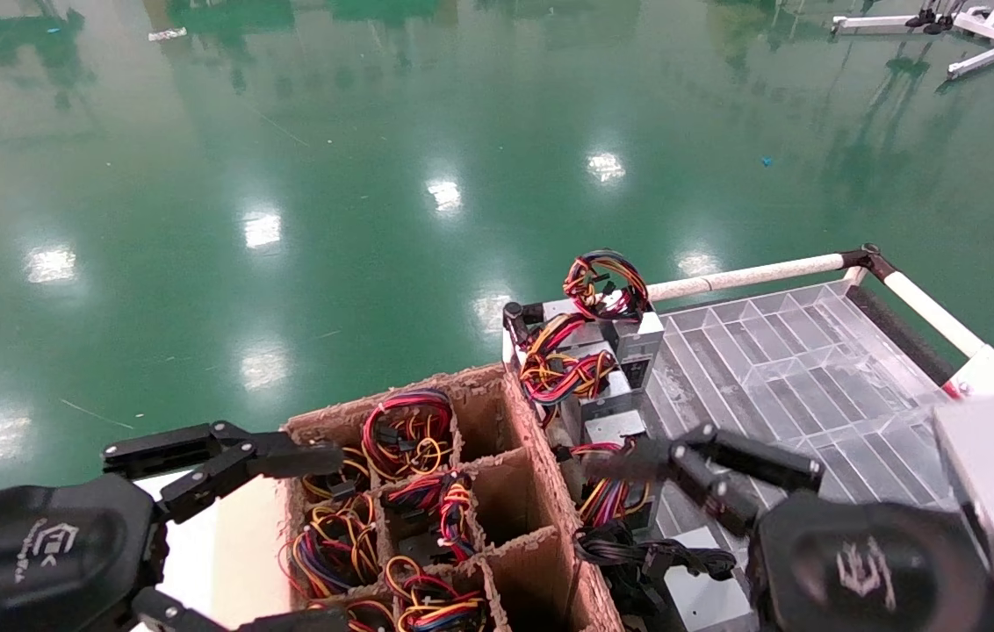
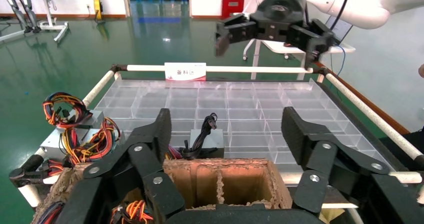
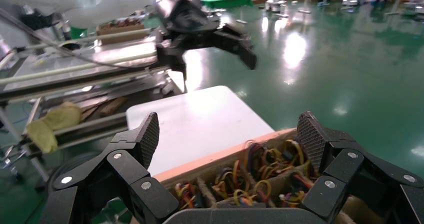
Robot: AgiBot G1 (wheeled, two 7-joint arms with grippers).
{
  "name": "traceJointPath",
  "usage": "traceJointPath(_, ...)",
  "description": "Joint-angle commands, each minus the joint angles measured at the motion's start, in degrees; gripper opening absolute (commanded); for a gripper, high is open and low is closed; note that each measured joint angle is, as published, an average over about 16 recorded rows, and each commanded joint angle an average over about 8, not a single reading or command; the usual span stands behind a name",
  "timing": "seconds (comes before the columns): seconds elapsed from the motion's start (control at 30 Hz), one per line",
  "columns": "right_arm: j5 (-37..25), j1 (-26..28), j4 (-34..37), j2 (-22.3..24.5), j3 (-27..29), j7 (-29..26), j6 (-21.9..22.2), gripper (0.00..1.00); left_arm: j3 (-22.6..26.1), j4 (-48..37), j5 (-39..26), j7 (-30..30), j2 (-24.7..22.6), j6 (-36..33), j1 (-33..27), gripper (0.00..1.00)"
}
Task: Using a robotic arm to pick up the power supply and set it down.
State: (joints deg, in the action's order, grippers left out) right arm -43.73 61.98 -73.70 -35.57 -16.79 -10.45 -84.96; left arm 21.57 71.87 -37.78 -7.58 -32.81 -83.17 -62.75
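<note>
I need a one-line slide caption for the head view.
Both open pincers, left and right, flank a cardboard box of wired power supplies.

Silver-grey power supply [image 1: 607, 351], red-yellow-orange wires; brown cardboard box [image 1: 497, 439]; glossy green floor [image 1: 286, 175].

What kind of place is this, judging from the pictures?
Probably a factory or workshop floor: a glossy green floor, a cardboard crate of wired power supplies, and a clear divided tray on a cart.

the power supply [image 1: 615, 351] is a small silver-grey metal box standing just beyond the far right corner of the cardboard box [image 1: 541, 491], its looped red, yellow and orange wires bundled on top.
</note>
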Motion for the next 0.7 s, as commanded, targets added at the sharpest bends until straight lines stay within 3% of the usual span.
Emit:
traceJointPath(0.03,-0.2,0.0,0.0,0.0,0.0,0.1,0.2,1.0,0.0,0.0,0.0,0.0,0.0,0.0,0.0,0.0)
traceJointPath(0.33,-9.0,2.8,-0.8,-3.5,-4.3,0.4,1.8,1.0,0.0,0.0,0.0,0.0,0.0,0.0,0.0,0.0)
traceJointPath(0.6,-19.7,8.7,-1.5,-8.2,-9.7,-0.2,1.9,1.0,0.0,0.0,0.0,0.0,0.0,0.0,0.0,0.0)
traceJointPath(0.67,-22.9,10.6,-1.6,-9.8,-11.3,-0.5,1.9,0.94,0.0,0.0,0.0,0.0,0.0,0.0,0.0,0.0)
traceJointPath(0.7,-24.4,11.5,-1.6,-10.8,-12.2,-0.6,1.8,0.86,0.0,0.0,0.0,0.0,0.0,0.0,0.0,0.0)
